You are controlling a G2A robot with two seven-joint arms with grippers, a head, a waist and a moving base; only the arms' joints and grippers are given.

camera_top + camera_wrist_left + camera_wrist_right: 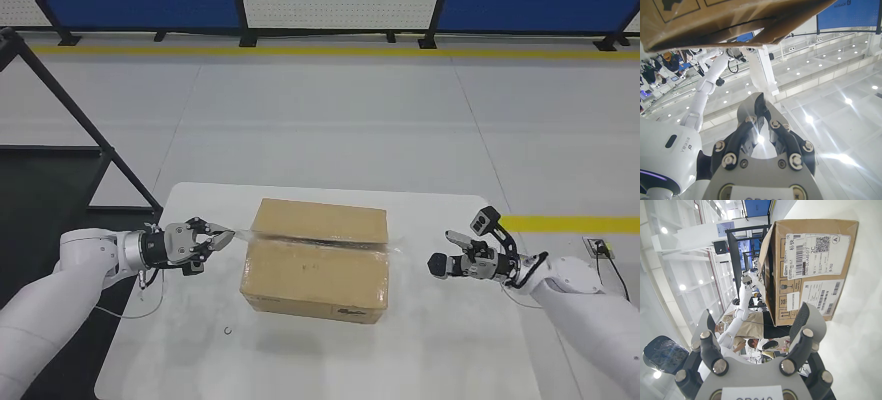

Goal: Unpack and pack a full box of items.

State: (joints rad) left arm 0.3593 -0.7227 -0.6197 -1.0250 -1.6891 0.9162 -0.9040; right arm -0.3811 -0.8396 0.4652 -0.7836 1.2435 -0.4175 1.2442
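Note:
A brown cardboard box (315,260) stands in the middle of the white table (440,340), and its top flaps are down. In the right wrist view the box (810,266) shows a labelled end and one flap standing slightly ajar. My left gripper (218,240) is just off the box's left end. It is shut on a strip of clear tape (757,75) that runs from the fingertips (761,102) to the box edge (745,44). My right gripper (447,252) hangs to the right of the box, apart from it. Its fingers (804,315) are open with nothing between them.
A small dark scrap (230,328) lies on the table in front of the box's left corner. Bare tabletop lies in front of the box and to both sides. A black frame (60,110) stands on the floor at the far left, off the table.

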